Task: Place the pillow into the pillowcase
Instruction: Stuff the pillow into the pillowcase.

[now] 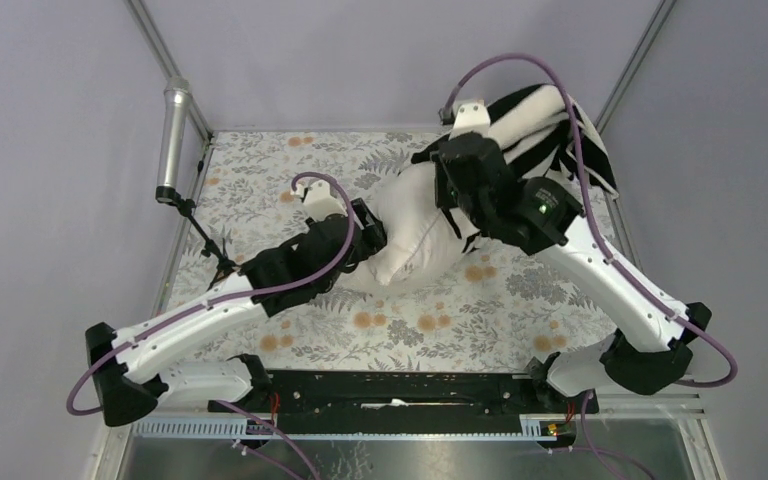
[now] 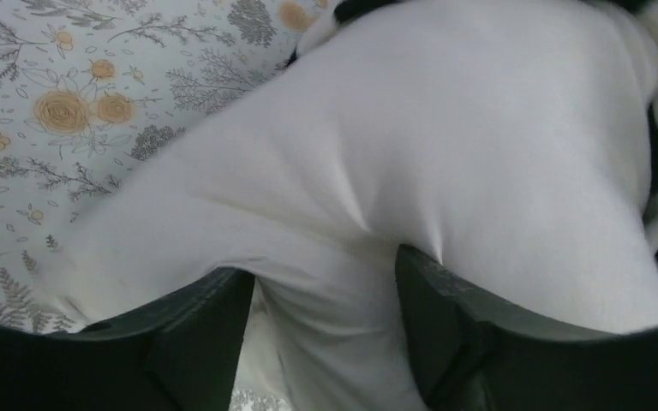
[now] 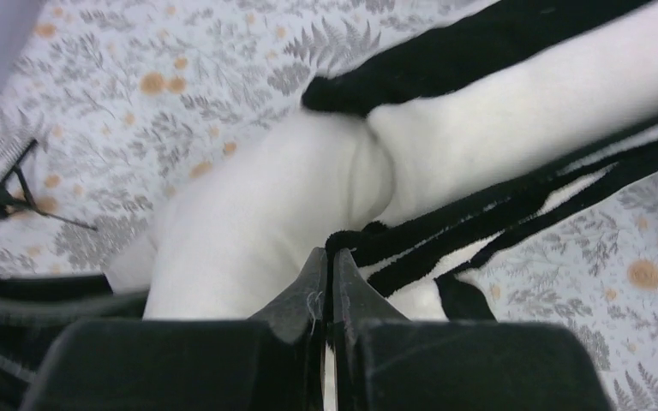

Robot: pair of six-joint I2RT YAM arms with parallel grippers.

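I see the pillow [image 1: 412, 222] near the middle of the top view, up off the flowery table cloth [image 1: 440, 322]. Its far end goes into the striped pillowcase [image 1: 543, 118], which is bunched up at the upper right of the frame. The lower left end of the pillow sticks out bare. My left gripper [image 2: 321, 265] is at that bare end. In the left wrist view its two dark fingers [image 2: 193, 321] stand apart, and soft white pillow cloth bulges into the gap between them and touches both. It does not look squeezed. My right gripper [image 3: 326, 259] is over the spot where the pillow goes into the pillowcase. In the right wrist view its two fingers are pressed tight together with no gap. Their tips sit right at a black edge of the pillowcase, at the bottom middle of that frame. I cannot tell if any cloth is caught between them.
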